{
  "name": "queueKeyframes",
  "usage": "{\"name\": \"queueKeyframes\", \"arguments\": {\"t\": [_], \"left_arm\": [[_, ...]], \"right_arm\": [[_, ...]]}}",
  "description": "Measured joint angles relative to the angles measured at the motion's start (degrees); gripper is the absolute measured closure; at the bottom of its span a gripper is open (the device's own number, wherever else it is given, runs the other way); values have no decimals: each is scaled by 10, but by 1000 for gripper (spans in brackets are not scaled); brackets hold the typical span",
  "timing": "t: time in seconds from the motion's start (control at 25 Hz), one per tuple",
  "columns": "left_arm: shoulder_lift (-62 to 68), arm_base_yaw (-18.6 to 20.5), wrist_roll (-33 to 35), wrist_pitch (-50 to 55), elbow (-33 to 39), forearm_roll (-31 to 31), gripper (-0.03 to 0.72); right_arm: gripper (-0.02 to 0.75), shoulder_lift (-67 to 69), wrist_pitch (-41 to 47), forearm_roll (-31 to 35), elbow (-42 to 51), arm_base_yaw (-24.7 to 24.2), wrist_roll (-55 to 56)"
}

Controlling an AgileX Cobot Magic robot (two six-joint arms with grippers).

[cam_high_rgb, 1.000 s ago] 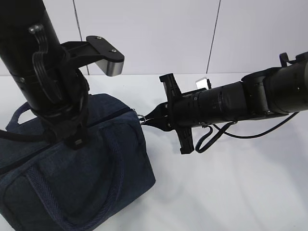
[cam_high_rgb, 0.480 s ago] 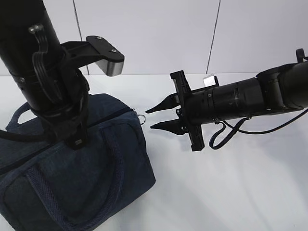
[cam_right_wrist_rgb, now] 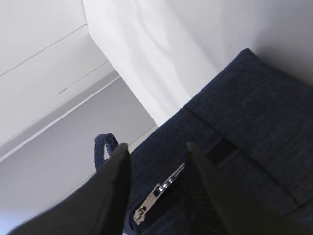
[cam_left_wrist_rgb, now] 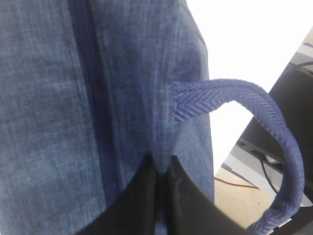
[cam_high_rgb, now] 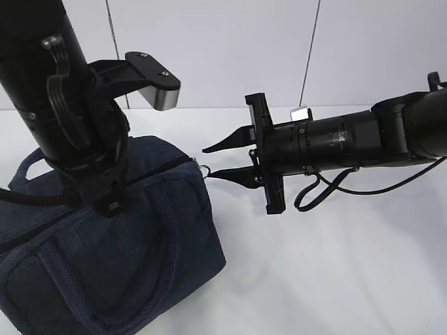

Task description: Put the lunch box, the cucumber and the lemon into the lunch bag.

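The dark navy lunch bag [cam_high_rgb: 126,258] stands at the left of the white table, its zipper running along the top. My left gripper [cam_left_wrist_rgb: 161,161] is pressed down on the bag's top beside the zipper, shut with a fold of fabric pinched at its tips. My right gripper [cam_high_rgb: 207,162] is level with the bag's right end and open. The silver zipper pull [cam_right_wrist_rgb: 159,192] lies between its spread fingers, untouched. From outside, the pull [cam_high_rgb: 204,169] hangs at the bag's upper right corner. The lunch box, the cucumber and the lemon are out of view.
A looped handle [cam_left_wrist_rgb: 264,112] arches off the bag's side. The white table [cam_high_rgb: 335,279] stretches to the right under my right arm, with a cable loop [cam_high_rgb: 321,192] hanging below it. A white panelled wall closes the back.
My right gripper has let go of the zipper pull and opened. It drew back to the right, then came left again toward the bag's end. The left arm and the bag have not moved.
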Motion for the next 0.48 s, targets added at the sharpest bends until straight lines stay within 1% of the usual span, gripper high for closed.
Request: {"name": "queueKeyframes", "arguments": {"t": [0.48], "left_arm": [[0, 0, 0, 0, 0, 0, 689]], "right_arm": [[473, 0, -4, 3, 0, 10, 0]]}}
